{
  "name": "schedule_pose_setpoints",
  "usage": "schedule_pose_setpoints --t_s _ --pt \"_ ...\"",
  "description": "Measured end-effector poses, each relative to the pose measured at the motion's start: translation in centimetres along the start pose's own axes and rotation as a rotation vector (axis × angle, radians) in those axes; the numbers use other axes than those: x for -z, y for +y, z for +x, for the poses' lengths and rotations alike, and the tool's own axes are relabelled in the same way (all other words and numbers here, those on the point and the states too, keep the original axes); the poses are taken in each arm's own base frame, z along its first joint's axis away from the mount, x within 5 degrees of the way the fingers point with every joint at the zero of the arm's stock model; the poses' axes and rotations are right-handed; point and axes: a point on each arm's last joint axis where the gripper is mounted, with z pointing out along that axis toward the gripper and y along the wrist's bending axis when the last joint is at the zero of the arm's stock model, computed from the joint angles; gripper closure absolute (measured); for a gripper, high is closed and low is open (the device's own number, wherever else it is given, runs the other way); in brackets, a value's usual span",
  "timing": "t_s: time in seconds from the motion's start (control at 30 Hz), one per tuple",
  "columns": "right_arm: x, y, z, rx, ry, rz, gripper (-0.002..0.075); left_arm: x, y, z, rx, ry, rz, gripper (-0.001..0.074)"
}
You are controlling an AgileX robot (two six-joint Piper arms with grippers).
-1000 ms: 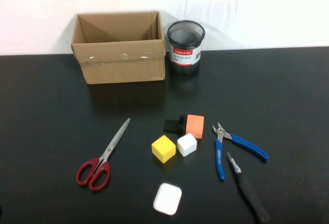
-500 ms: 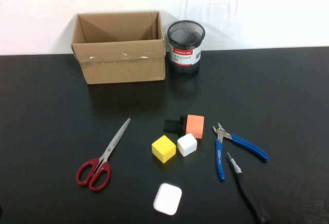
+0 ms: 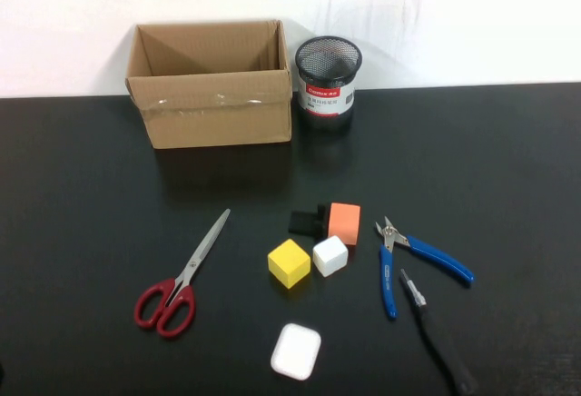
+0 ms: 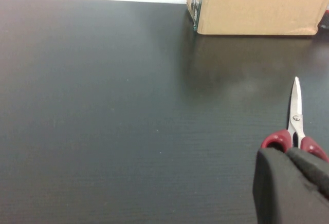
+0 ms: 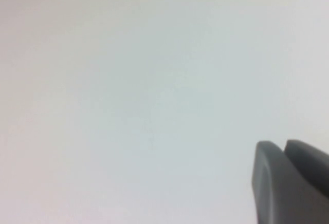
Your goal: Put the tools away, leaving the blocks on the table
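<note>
We note a cardboard box (image 3: pixel 211 83), open at the top, at the far edge of the black worktop (image 3: pixel 82 223), left of centre, with a black mesh pen cup (image 3: pixel 327 74) just beside its right wall. Behind both stands a plain white wall.

Towards the near edge, the red-handled scissors (image 3: pixel 182 278) lie closed on the left, blades pointing at the box. Nothing lies between them and the box.

The blocks cluster in the middle: yellow cube (image 3: pixel 289 262) touching or nearly touching the white cube (image 3: pixel 329 255), orange block (image 3: pixel 344 222) behind them with the black block (image 3: pixel 305 222) against its left side, flat white rounded square (image 3: pixel 296 351) nearest the near edge.

Right of the cluster lie the blue-handled pliers (image 3: pixel 408 264), handles spread, and just beside them the black-handled screwdriver (image 3: pixel 438 331).

Left pincer (image 4: pixel 293 154): together, gripping nothing, low over the worktop on the near side of the scissors' handles. Right pincer (image 5: pixel 285 149): together, gripping nothing, seen only against a blank pale background.
</note>
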Motion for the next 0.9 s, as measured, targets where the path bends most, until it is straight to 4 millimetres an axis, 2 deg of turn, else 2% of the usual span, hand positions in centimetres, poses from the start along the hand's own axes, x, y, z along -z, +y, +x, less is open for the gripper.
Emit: schedule_pose_setpoints --t_s 0.07,0.17,0.27,0.43,0.57,0.7,0.83,0.9 --pt "-1.3 -0.4 -0.5 -0.003 0.086 0.084 0.0732 0.0 0.0 0.0 0.0 0.0 0.0 0.0739" --pt "-3.5 -1.5 0.3 -0.031 0.236 0.203 0.0732 0.0 0.0 0.0 0.0 0.0 0.0 0.0739" --pt "-5.3 -2.5 2.5 -0.028 0.414 0.279 0.0732 0.0 0.0 0.0 0.0 0.0 0.0 0.0739" --pt "-7.2 -3.4 7.1 0.093 0.738 0.289 0.0732 0.0 0.0 0.0 0.0 0.0 0.0 0.0739" --pt "-7.5 -2.5 10.4 0.098 0.984 0.196 0.0732 0.0 0.0 0.0 0.0 0.0 0.0 0.0739" --pt "-7.6 -0.5 12.6 0.088 1.119 0.007 0.0732 0.0 0.0 0.0 0.0 0.0 0.0 0.0739" --pt "-7.7 1.2 13.0 0.146 1.111 -0.173 0.0732 0.0 0.0 0.0 0.0 0.0 0.0 0.0739" --pt "-8.0 1.9 12.8 0.074 1.059 -0.198 0.0732 0.0 0.0 0.0 0.0 0.0 0.0 0.0739"
